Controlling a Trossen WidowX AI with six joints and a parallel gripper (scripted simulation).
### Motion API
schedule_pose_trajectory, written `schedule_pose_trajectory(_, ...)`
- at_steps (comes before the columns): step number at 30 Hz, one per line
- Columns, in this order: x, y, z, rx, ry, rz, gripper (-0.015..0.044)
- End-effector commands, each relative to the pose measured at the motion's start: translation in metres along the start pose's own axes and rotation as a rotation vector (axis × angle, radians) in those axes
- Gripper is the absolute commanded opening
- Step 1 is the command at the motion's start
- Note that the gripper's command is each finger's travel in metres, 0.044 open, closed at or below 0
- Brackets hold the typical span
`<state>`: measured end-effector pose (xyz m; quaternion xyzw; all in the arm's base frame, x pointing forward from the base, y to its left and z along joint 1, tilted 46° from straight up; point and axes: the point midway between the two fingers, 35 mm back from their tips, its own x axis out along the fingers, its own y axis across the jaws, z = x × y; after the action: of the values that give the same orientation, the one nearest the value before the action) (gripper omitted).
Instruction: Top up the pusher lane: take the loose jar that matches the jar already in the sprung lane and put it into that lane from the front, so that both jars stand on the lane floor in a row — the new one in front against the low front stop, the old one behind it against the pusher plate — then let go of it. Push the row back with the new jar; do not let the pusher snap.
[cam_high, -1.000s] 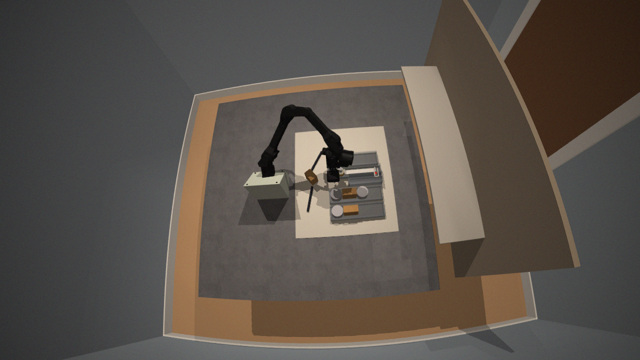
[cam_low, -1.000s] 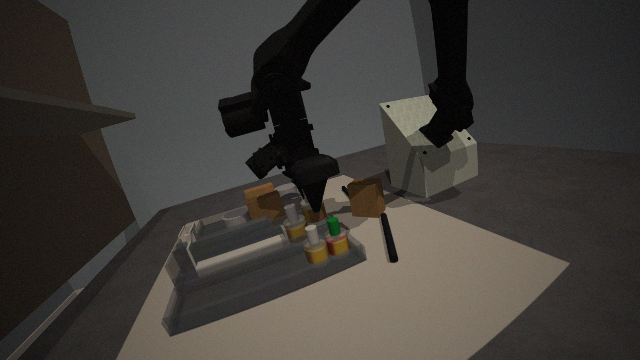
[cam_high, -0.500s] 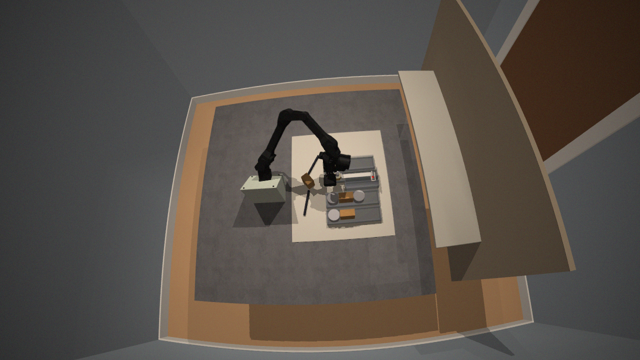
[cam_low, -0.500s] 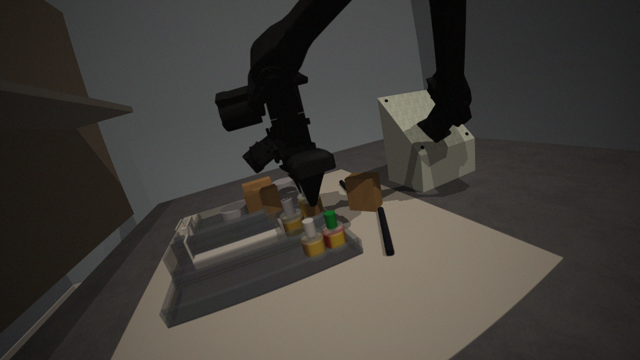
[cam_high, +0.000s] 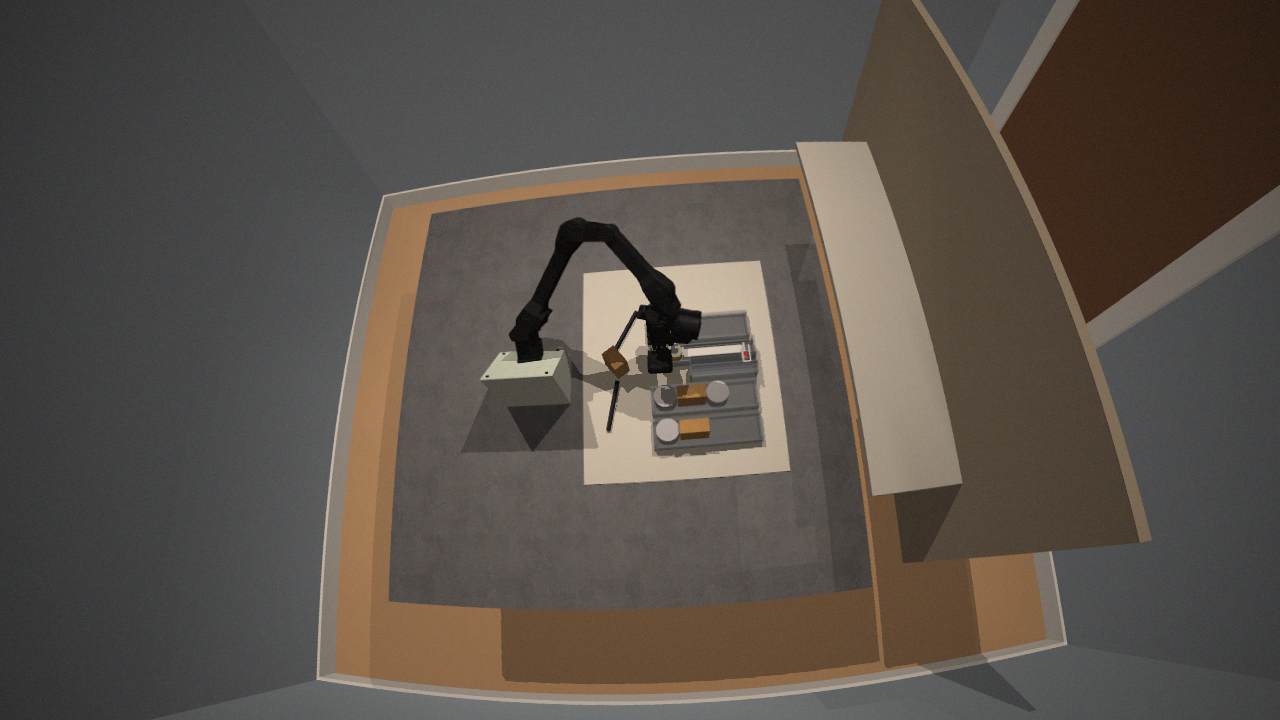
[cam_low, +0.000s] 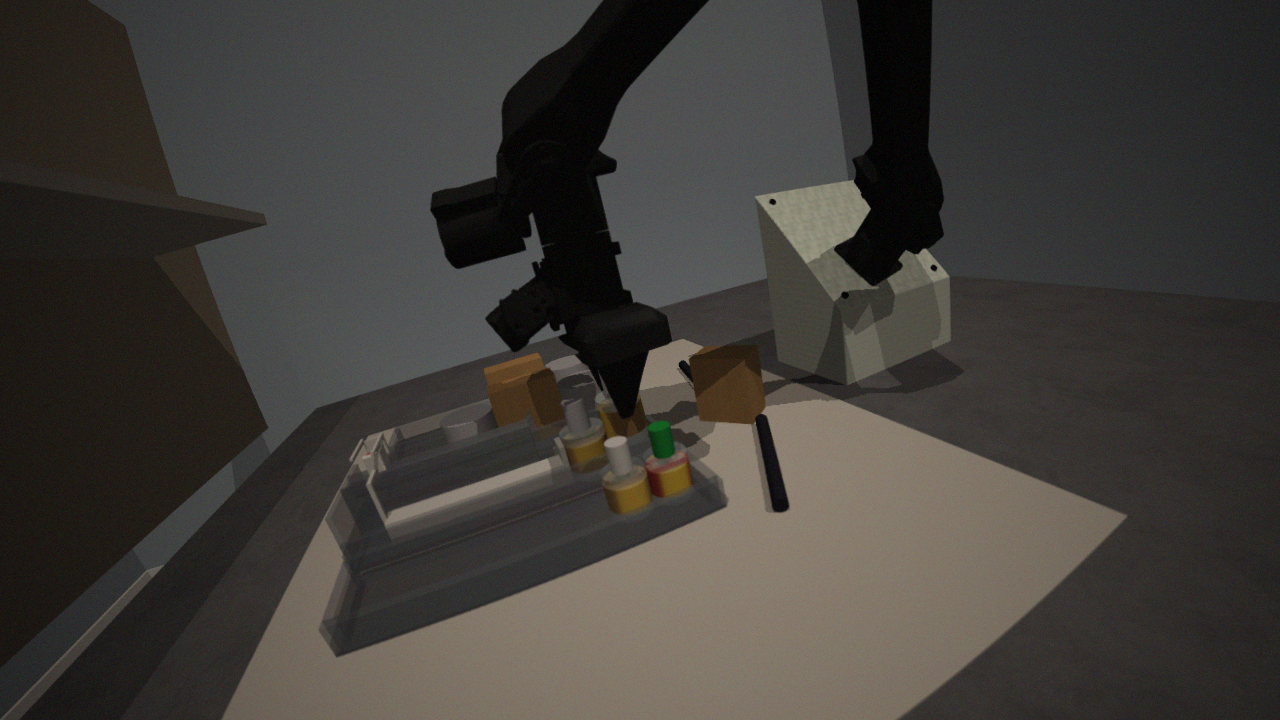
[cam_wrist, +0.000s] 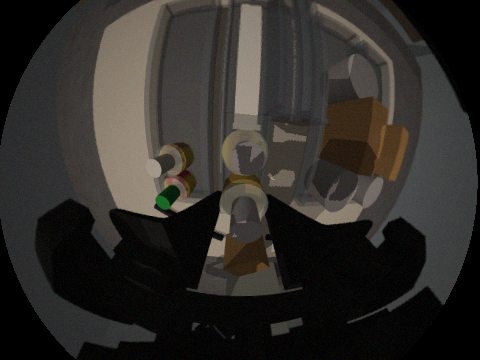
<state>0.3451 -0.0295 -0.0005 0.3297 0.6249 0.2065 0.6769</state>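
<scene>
My gripper (cam_low: 626, 413) (cam_wrist: 243, 197) is shut on a jar (cam_wrist: 245, 197) with amber contents and a grey cap, held upright at the front of the sprung lane. In the exterior view a finger partly hides this jar (cam_low: 608, 419). The matching old jar (cam_low: 583, 449) (cam_wrist: 245, 152) stands directly behind it, against the pusher plate (cam_wrist: 246, 122). The two jars look touching or nearly so in the wrist view. A long white strip (cam_high: 711, 352) (cam_low: 474, 495) (cam_wrist: 248, 65) runs back behind the plate. The low front stop and the held jar's base are hidden, so floor contact cannot be told.
The neighbouring lane holds a white-capped jar (cam_low: 627, 492) (cam_wrist: 182, 156) and a green-capped jar (cam_low: 670, 474) (cam_wrist: 184, 184). On the other side stand orange blocks (cam_low: 519, 385) (cam_wrist: 357, 120) and grey cylinders. A brown block (cam_high: 614, 360) (cam_low: 729, 386) and a black rod (cam_low: 772, 465) are in front of the lanes.
</scene>
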Motion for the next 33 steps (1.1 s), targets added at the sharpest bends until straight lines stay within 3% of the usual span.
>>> schedule_pose_trajectory(1,0.002,0.003,0.007,-0.023,-0.022,0.009,0.0000)
schedule_pose_trajectory(33,0.014,0.003,0.006,-0.023,-0.022,0.010,0.0000)
